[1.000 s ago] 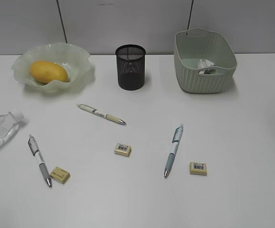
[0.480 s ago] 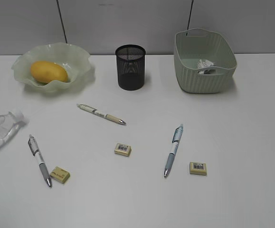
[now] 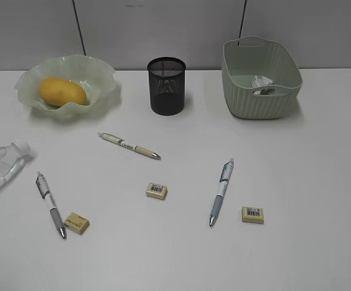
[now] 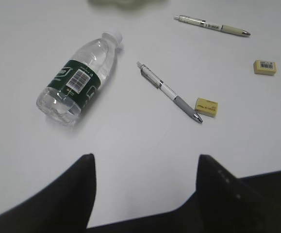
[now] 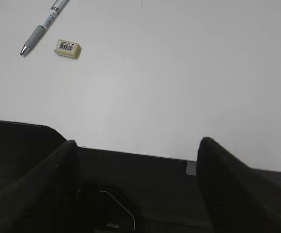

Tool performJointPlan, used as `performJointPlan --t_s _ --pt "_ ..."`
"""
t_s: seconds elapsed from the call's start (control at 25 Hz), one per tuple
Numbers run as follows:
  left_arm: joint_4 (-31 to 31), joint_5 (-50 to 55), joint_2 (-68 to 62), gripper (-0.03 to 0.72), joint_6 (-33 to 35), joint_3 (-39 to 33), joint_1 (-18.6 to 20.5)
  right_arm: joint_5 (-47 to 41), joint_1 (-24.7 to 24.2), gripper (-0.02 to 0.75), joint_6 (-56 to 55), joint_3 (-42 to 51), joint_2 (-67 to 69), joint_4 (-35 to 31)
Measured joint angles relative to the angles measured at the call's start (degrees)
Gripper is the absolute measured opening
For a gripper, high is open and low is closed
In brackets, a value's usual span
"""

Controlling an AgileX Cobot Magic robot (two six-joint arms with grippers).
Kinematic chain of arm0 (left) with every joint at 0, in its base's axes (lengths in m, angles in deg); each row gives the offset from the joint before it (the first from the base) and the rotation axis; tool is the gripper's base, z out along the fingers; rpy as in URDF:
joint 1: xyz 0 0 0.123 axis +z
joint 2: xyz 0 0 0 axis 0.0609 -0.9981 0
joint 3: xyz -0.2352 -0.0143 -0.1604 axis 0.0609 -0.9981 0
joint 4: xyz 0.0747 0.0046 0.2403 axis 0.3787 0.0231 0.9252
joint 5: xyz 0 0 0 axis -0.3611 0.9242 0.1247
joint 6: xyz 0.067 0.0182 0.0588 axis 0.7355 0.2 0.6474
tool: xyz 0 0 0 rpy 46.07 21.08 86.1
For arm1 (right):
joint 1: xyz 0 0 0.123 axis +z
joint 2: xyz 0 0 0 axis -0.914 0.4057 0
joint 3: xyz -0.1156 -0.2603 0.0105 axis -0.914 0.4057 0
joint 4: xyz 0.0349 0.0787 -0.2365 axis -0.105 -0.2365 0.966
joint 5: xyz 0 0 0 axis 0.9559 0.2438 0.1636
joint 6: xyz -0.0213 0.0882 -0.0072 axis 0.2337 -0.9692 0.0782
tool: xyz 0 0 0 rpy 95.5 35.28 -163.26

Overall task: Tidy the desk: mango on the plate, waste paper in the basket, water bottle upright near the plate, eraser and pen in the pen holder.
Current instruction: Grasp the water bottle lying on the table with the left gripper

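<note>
Mango (image 3: 62, 91) sits on plate (image 3: 99, 74); water bottle (image 3: 0, 165) lies on its side, front-left of plate. Left gripper (image 4: 145, 167) and right gripper (image 5: 136, 153) jaws spread, empty.

No wording reads clearly from my cameras: only barcodes show, on the water bottle's (image 4: 78, 80) dark green label and on two erasers (image 3: 157, 190) (image 3: 253, 214) mid-desk.

grey wall panels (image 3: 163, 30), dark vertical seams (image 3: 78, 27) between panels
</note>
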Motion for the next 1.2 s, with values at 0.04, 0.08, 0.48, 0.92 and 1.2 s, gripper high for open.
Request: performJointPlan --t_s 0.04,0.08,0.48,0.92,1.2 --pt "-0.05 0.00 0.00 0.491 0.00 0.00 0.00 -0.64 0.00 0.586 -0.05 0.28 -2.05 0.24" --pt "-0.05 0.00 0.00 0.491 0.00 0.00 0.00 -1.15 0.00 0.586 0.00 0.57 -3.81 0.48" --pt "-0.05 0.00 0.00 0.491 0.00 0.00 0.00 -1.68 0.00 0.585 0.18 1.67 -16.77 3.46" --pt "2.58 -7.99 -0.72 0.491 0.00 2.03 0.00 -2.84 0.00 0.585 -0.13 1.67 -16.81 3.59" --pt "7.36 -12.12 -16.63 0.511 0.64 4.82 0.00 -4.61 0.00 0.585 -0.33 1.61 -16.81 3.49"
